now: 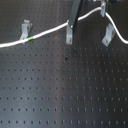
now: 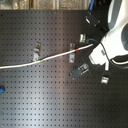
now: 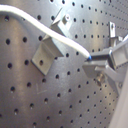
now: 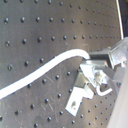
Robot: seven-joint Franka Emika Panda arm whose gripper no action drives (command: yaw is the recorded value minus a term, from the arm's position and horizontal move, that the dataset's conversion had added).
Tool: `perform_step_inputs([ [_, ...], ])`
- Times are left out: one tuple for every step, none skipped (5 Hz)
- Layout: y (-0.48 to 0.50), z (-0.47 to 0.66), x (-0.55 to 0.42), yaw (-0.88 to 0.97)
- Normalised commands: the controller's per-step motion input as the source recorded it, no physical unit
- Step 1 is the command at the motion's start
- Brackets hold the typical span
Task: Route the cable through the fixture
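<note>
Both exterior views overhead — wrist views close, sharing the pegboard (image 2: 45, 95).

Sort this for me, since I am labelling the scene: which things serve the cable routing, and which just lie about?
Job:
- cable, white, green band
- gripper, shut on cable
- metal fixture clips
- perforated board carrying them

Lying about:
- small blue object at the second exterior view's left edge; cannot tell what it is

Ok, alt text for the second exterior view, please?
A white cable with a red band runs across a black perforated board from the second exterior view's left to the robot's hand, passing small metal clips.
</note>
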Motion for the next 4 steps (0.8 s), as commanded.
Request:
perform_step_inputs([
  [0.041, 0.30, -0.022, 0.25],
  [0.017, 0.42, -0.002, 0.27],
  [0.004, 0.53, 0.009, 0.19],
  [0.019, 0.55, 0.040, 0.16],
])
